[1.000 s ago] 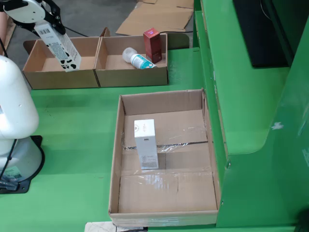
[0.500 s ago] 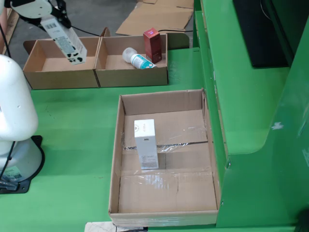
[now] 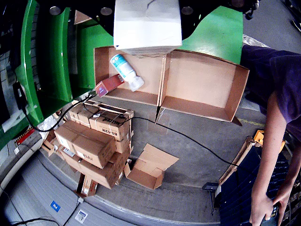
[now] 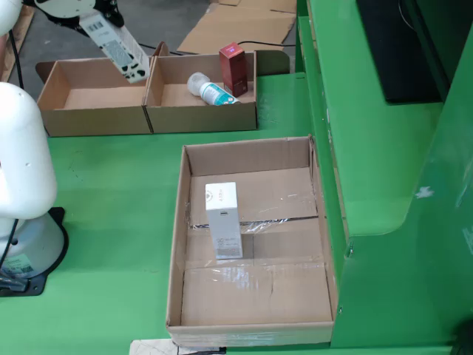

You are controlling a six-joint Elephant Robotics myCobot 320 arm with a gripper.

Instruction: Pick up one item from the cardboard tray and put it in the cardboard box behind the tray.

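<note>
Now: carrying a carton to the box.
Gripper (image 4: 111, 33) grips white carton (image 4: 118, 46); lower it inside the box (image 4: 94, 118) at the desk's (image 4: 111, 192) far edge.

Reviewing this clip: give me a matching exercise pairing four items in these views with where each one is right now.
Items:
1. white carton with barcode
2. dark red box
3. white bottle with teal label
4. plain white carton

Places:
A. standing upright in the large cardboard tray
B. standing upright in the right compartment of the far double box, fixed view
C. carried in the air at the arm's end, over the far double box
D. lying on its side in that right compartment, beside the upright item

Pairs: 1-C, 2-B, 3-D, 4-A
</note>
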